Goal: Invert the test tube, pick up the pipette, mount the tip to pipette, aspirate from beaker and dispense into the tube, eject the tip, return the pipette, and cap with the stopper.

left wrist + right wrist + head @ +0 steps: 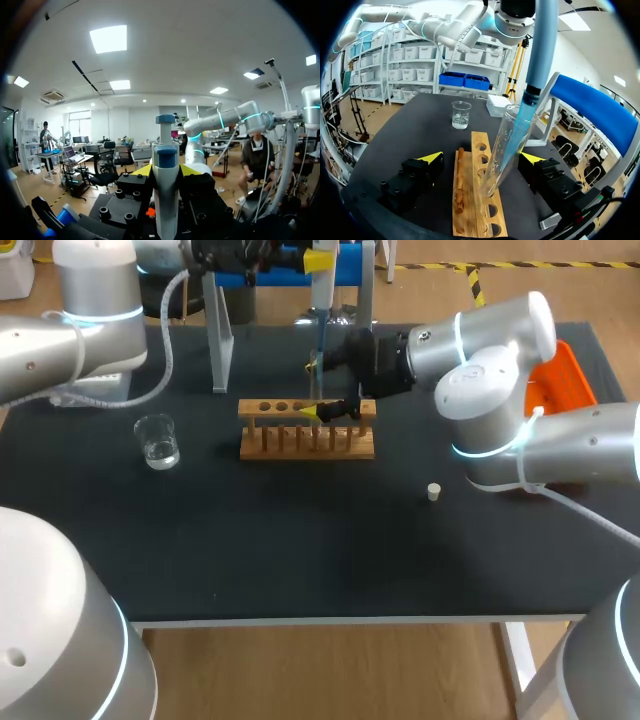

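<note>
Head view: the left jaws, high over the far side of the surface (300, 540), hold the pipette (322, 290), which hangs down just beside the right jaws at the wooden rack (300, 445). The beaker (158, 440) and the stopper (434, 492) stand well apart from both (one on either side). Left wrist view: the jaws are clamped on the pipette's body. Right wrist view: the jaws stand apart with the tilted test tube (506, 135) between them, its foot in a rack hole, and the pipette's tip (522, 125) inside its mouth.
</note>
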Robot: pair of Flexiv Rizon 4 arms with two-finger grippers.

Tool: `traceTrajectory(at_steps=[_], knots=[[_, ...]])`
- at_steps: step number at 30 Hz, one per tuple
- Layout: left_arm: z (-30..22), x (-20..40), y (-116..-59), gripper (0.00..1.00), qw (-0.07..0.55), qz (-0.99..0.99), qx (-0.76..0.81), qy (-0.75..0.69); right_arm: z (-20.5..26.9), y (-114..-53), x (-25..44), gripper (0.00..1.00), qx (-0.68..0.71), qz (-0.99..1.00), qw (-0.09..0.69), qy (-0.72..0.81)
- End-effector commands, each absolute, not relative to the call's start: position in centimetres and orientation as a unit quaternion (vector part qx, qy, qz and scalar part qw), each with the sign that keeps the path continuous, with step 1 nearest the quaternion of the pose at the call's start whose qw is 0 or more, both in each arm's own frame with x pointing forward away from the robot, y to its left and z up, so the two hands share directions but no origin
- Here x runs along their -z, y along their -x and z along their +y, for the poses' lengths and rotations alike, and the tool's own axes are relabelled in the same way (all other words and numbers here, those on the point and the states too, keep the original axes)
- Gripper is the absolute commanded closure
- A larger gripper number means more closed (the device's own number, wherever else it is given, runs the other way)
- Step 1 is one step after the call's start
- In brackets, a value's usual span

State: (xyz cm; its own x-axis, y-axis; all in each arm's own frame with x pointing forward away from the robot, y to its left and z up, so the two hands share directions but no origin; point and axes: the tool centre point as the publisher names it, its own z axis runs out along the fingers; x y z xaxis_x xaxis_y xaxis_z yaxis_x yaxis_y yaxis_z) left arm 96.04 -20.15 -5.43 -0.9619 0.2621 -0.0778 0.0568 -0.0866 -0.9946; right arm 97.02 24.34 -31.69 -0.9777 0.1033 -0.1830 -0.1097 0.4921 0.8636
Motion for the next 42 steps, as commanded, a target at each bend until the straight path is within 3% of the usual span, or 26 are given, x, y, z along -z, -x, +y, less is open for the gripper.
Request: traceTrajectory(at_steps=[1, 42], knots=[[-20.1, 4.9, -95.8, 1.0, 0.067, -0.677, -0.724, 0.115, 24.3, -97.0, 31.7, 0.0, -0.503, 0.858, 0.105, 0.002], [-21.1, 1.0, -95.1, 1.0, 0.05, -0.69, -0.713, 0.118, 24.3, -97.0, 31.7, 0.0, -0.503, 0.858, 0.105, 0.002]])
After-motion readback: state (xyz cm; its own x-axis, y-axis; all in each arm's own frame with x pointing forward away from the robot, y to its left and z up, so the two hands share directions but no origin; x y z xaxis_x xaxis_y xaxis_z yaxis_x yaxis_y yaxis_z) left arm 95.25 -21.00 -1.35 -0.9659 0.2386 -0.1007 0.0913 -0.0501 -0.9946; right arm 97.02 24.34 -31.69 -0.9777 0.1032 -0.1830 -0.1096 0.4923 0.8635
